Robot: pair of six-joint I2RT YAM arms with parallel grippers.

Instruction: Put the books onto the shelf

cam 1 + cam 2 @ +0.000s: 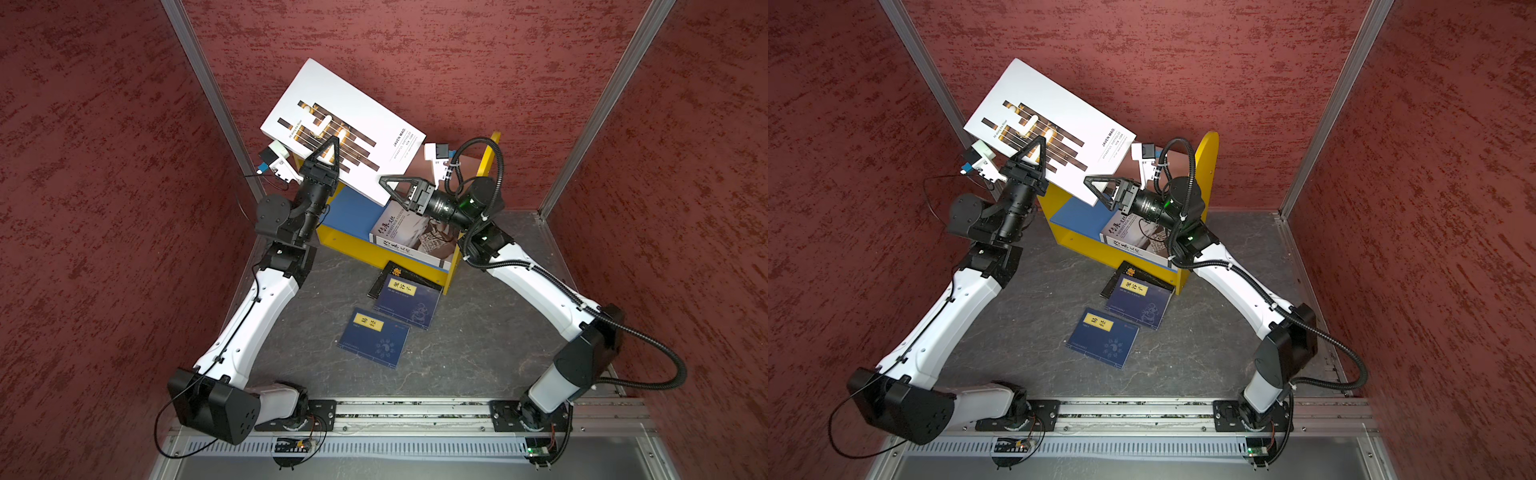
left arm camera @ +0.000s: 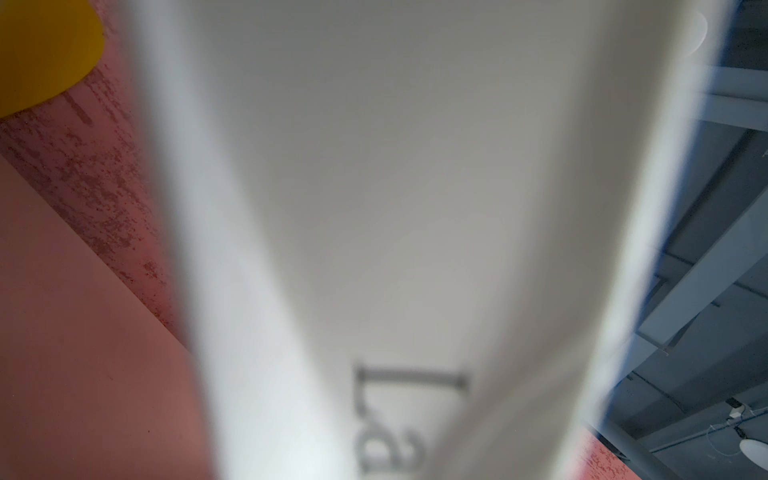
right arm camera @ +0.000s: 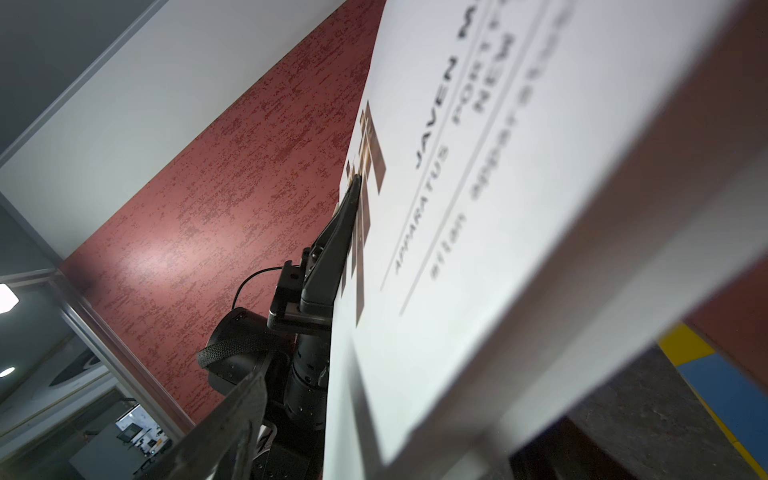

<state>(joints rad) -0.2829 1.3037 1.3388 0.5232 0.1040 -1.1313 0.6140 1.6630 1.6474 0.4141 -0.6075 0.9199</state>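
A large white book with brown bars (image 1: 332, 95) (image 1: 1038, 95) hangs tilted above the shelf (image 1: 490, 158) (image 1: 1208, 153). My left gripper (image 1: 332, 143) (image 1: 1040, 141) is shut on its lower edge; the book's spine (image 2: 415, 208) fills the left wrist view. My right gripper (image 1: 384, 183) (image 1: 1088, 180) is open, its jaws around the book's lower corner (image 3: 540, 208), and one finger (image 3: 224, 419) stands apart from the cover. A second white book (image 1: 409, 239) lies on the blue lower board (image 1: 353, 208). Two navy books (image 1: 409, 299) (image 1: 374, 336) and a black book (image 1: 395, 272) lie on the table.
Red textured walls with aluminium posts (image 1: 216, 95) (image 1: 602, 104) close in the back and sides. The shelf's pink upper board (image 2: 62, 332) lies under the held book. The arms' base rail (image 1: 415, 411) runs along the front of the dark table (image 1: 478, 332).
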